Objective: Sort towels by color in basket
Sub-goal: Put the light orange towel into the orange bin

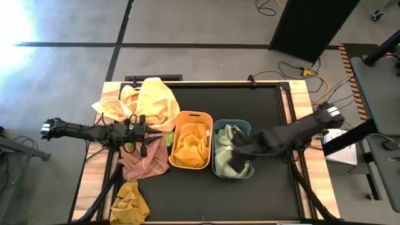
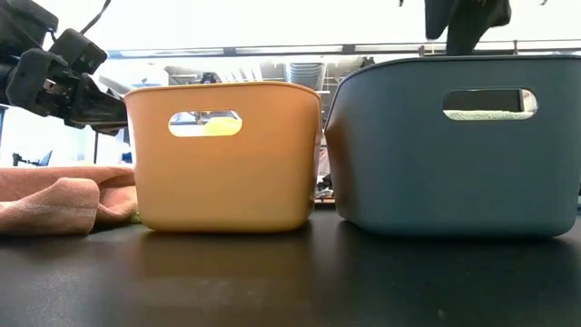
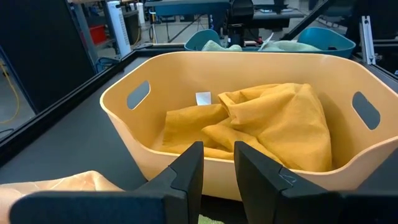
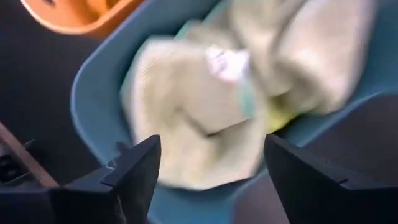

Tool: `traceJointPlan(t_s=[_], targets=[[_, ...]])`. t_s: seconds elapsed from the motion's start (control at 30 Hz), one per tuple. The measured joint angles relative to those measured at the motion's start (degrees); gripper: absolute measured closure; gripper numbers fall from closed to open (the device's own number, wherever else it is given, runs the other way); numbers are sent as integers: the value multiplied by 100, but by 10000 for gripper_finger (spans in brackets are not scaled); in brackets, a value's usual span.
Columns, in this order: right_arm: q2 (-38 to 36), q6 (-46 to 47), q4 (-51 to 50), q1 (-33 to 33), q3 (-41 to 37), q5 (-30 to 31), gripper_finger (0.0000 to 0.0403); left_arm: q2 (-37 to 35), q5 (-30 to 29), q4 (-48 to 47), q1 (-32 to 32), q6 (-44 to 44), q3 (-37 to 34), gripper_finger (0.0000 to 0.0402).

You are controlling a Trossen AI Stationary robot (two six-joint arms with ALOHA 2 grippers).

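Tubs (image 1: 190, 115): two; loose towels (image 1: 144, 159): four.

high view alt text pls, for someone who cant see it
Seen from above, the right gripper hangs open over pale green towels in a blue tub. Beside it an orange tub holds a mustard towel; the left gripper waits among loose towels.
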Motion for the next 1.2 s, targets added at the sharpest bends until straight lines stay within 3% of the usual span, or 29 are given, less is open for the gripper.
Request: traceJointPlan(t_s=[0.17, 0.27, 0.5, 0.6, 0.8, 1.0, 1.2], targets=[[-651, 340, -386, 869, -353, 2175, 125, 2, 0, -2, 1, 0, 0, 326], [-811, 770, -286, 1370, -735, 2867, 132, 2, 0, -2, 1, -1, 0, 326], [-544, 364, 1336, 2196, -1545, 3068, 153, 2, 0, 0, 0, 0, 0, 326], [-344, -379, 2467, 2545, -1603, 3236, 159, 2, 0, 0, 2, 0, 0, 326], [-326, -2468, 4219, 3128, -1603, 4342, 173, 2, 0, 0, 1, 1, 0, 326], [-614, -3362, 3916, 3186, -1600, 5039, 186, 16, -17, 511, 0, -16, -2, 326], [-752, -3432, 3192, 2811, -1603, 5614, 196, 159, 135, 2438, 0, -640, -2, 326]])
